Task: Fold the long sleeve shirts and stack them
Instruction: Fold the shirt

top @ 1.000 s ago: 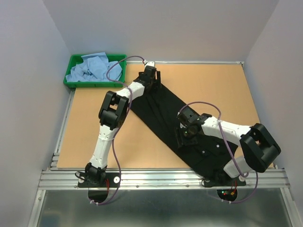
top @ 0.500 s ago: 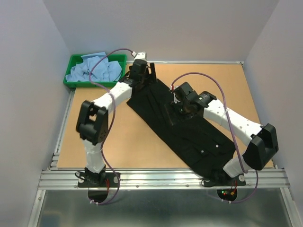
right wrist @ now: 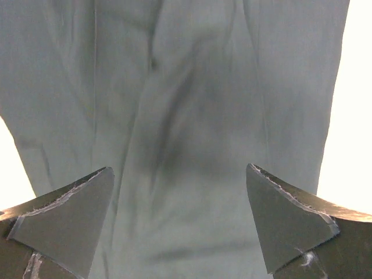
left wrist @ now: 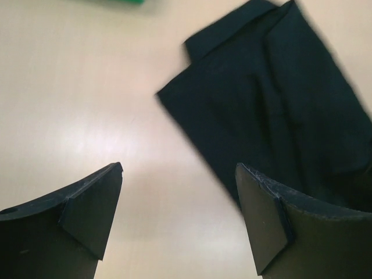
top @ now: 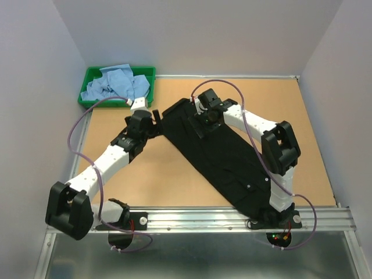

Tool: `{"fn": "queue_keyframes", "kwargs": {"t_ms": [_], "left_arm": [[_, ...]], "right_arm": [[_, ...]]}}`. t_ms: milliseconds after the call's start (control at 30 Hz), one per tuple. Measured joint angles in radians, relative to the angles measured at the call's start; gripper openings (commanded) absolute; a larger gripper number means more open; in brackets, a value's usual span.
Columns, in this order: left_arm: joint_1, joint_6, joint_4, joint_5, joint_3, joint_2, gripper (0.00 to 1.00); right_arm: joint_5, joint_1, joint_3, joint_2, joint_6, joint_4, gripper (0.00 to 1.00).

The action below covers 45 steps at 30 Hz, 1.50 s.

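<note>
The black shirt (top: 226,154) lies flat on the table (top: 174,180), folded into a long narrow strip. It runs diagonally from far centre to the near right edge, small pale buttons showing. The light blue shirts (top: 113,84) sit crumpled in the far-left tray (top: 116,104).

"How much of the black shirt (top: 226,157) can you see from above?"

"Not all of it. The right arm (top: 256,125) crosses its far end, and the near end goes behind that arm's lower link. The right hand (top: 207,121) is a dark lump on dark cloth, so I can't pick out its fingers."

"And the blue ones?"

"The light blue shirts (top: 113,84) are bunched in the green tray (top: 93,104). I can't count them."

"The wrist views?"

"On the left wrist the shirt is smeared and runs off the right edge, and the tray is only a sliver at the top. On the right wrist the cloth looks washed grey and is cut off top and bottom. The worktop (right wrist: 354,116) is blown white either side."
</note>
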<state>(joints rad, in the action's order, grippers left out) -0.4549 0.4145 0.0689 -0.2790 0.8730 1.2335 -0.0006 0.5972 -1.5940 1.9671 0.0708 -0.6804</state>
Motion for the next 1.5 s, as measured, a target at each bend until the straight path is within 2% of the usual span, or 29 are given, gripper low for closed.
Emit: {"fn": "queue_keyframes", "kwargs": {"t_ms": [233,533,700,867,1167,1300,1433,1500], "left_arm": [[0.008,0.02,0.013,-0.049,-0.225,-0.2,0.91],[0.008,0.021,-0.024,-0.077,-0.245,-0.23,0.91],[0.008,0.021,-0.027,-0.083,-0.245,-0.23,0.91],[0.008,0.022,-0.027,-0.093,-0.245,-0.228,0.91],[0.008,0.022,-0.027,-0.096,-0.245,-0.205,0.9],[0.008,0.022,-0.027,-0.096,-0.245,-0.2,0.91],[0.008,0.022,-0.027,-0.095,-0.245,-0.2,0.91],[0.008,0.022,-0.027,-0.092,-0.245,-0.2,0.91]], "right_arm": [[-0.061,-0.002,-0.15,0.181,0.049,0.086,1.0],[-0.108,-0.001,-0.268,0.323,0.064,0.128,1.0],[-0.031,-0.002,-0.359,0.388,0.026,0.143,1.0],[0.108,-0.019,-0.464,0.462,-0.096,0.179,0.98],[0.286,-0.213,-0.57,0.529,-0.377,0.192,0.98],[0.309,-0.281,-0.586,0.537,-0.393,0.186,0.99],[0.306,-0.277,-0.579,0.51,-0.386,0.164,1.0],[0.308,-0.261,-0.524,0.447,-0.379,0.167,1.0]]}}
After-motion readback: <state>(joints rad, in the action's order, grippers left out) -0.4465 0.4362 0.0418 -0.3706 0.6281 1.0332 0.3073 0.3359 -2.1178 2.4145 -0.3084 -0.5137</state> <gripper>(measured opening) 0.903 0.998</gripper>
